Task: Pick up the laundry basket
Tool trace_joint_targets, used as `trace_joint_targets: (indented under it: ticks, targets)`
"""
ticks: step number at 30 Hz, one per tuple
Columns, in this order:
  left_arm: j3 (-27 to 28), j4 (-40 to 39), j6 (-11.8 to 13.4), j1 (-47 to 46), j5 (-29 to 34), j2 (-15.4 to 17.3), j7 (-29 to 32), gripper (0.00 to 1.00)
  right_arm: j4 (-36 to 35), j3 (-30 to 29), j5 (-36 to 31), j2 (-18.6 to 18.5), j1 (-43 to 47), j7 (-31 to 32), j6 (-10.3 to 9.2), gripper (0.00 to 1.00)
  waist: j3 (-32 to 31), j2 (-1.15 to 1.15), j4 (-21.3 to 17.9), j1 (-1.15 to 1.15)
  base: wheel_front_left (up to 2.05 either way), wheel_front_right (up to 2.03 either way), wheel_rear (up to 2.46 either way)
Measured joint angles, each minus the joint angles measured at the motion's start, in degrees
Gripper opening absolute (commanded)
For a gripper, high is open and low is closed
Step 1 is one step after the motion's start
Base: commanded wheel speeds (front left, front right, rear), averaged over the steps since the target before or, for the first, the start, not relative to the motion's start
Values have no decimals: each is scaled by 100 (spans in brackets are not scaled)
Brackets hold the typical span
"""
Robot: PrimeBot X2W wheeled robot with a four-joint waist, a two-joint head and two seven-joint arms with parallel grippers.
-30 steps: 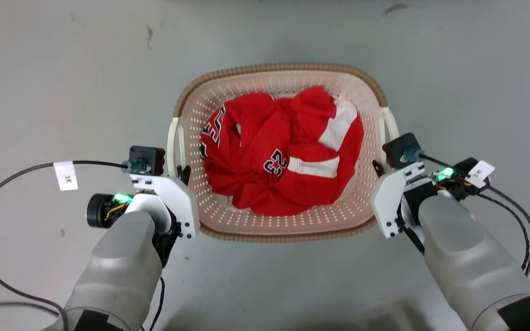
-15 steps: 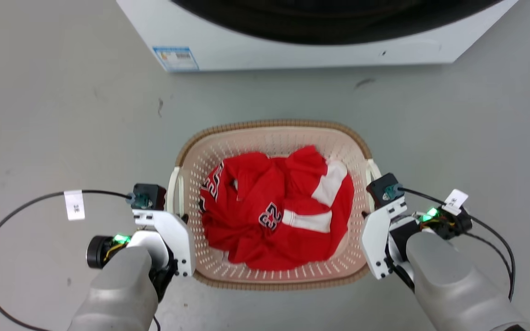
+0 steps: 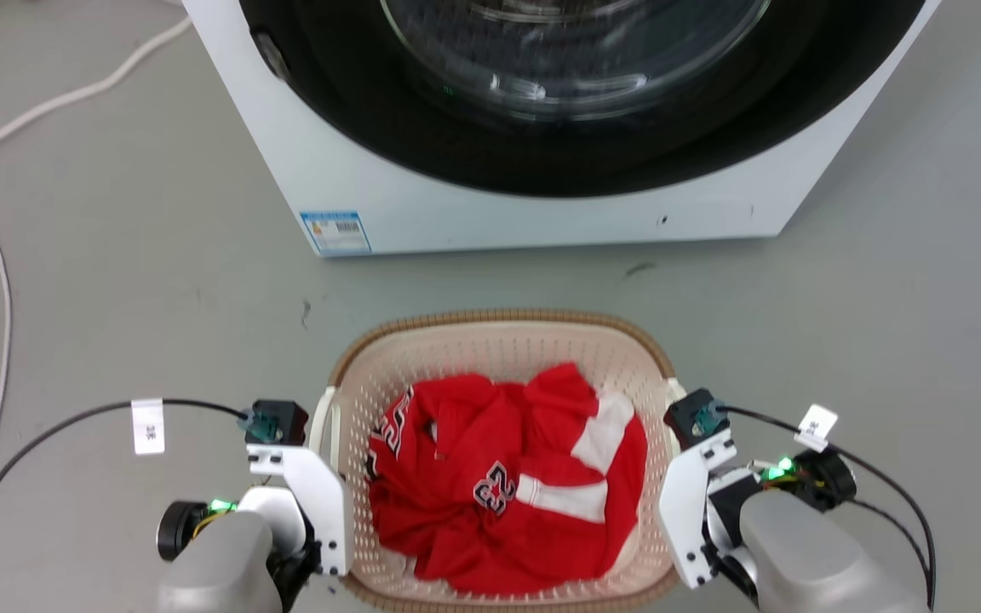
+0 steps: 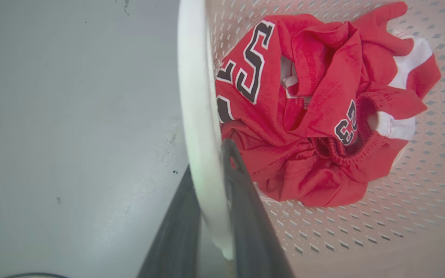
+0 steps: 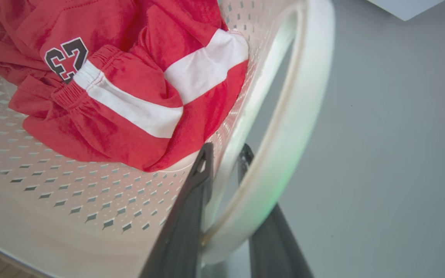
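Progress: grasp done | we are clamping left gripper (image 4: pixel 207 158) and right gripper (image 5: pixel 226 148) on the 2 white handles (image 4: pixel 195 96) of the laundry basket (image 3: pixel 499 319), sitting between them | under way: lifting clear of floor (image 3: pixel 116 298).

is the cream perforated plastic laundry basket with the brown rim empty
No, a crumpled red and white jersey lies inside the laundry basket.
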Motion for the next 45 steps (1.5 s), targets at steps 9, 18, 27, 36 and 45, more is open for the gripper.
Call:
trace_joint_targets:
  ticks: [9,18,27,36,45]
  targets:
    - [-377,-157,-1,343,-364,97,446,0,4,450,557,1,306,307,0,0,-699,0,-8,0,0,0,0]
    - [-745,-280,1,525,-666,187,838,0,16,856,1009,0,500,579,0,0,-1226,0,13,0,0,0,0]
    - [-998,-287,1,572,-900,245,934,0,57,1144,1340,2,544,667,0,0,-1436,0,6,0,0,0,0]
    - [-1165,-238,1,593,-1081,265,909,0,103,1379,1589,4,544,645,0,0,-1511,0,14,0,0,0,0]
    - [-1311,-198,1,594,-1251,276,850,0,146,1575,1774,7,541,599,0,0,-1544,0,11,1,0,0,0]
